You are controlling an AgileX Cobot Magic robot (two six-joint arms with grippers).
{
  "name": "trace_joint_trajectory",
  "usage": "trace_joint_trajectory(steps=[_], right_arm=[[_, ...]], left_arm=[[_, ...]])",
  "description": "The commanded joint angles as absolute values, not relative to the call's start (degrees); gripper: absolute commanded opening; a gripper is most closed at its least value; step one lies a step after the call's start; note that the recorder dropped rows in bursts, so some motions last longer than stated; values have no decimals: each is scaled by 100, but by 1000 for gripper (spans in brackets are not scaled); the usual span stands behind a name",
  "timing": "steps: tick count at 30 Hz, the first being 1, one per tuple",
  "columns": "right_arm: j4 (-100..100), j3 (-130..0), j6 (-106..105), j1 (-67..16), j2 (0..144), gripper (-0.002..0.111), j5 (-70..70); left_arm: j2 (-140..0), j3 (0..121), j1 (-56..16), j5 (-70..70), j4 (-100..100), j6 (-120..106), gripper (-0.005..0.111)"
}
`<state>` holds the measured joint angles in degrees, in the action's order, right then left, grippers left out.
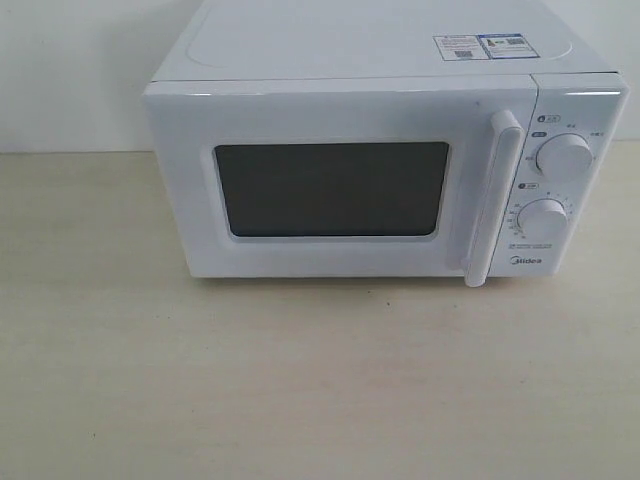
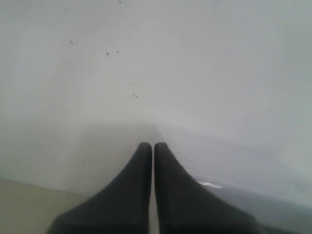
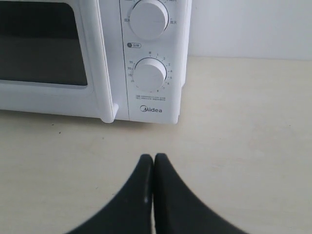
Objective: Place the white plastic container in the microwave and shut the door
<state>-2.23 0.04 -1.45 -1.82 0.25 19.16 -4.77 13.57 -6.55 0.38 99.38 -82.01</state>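
The Midea microwave [image 1: 390, 120] has its door [image 1: 330, 190] closed, and no white plastic container shows in any view. The vertical bar handle [image 1: 497, 200] runs 12 to 6 at the door's 3 o'clock edge. The right gripper [image 3: 154, 161] is probably the nearer one. It and the left gripper [image 2: 153, 148] are both pinched together and empty.

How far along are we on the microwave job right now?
Done: the door sits shut on the microwave. In hand: nothing; the left gripper and right gripper are both shut and empty. The white plastic container shows in no view, and the dark window hides the inside, so I cannot tell whether loading is finished or not yet begun.
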Motion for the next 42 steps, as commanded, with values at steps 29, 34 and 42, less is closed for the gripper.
trace_joint_trajectory(steps=[29,34,42], right_arm=[[-238,0,-140,-169,0,0,1866],[-270,0,-144,-169,0,0,1821],[-279,0,-144,-169,0,0,1845]], left_arm=[[-44,0,-633,1341,580,-256,4],[-35,0,-502,1760,358,-233,4],[0,0,-307,1760,402,-211,4]])
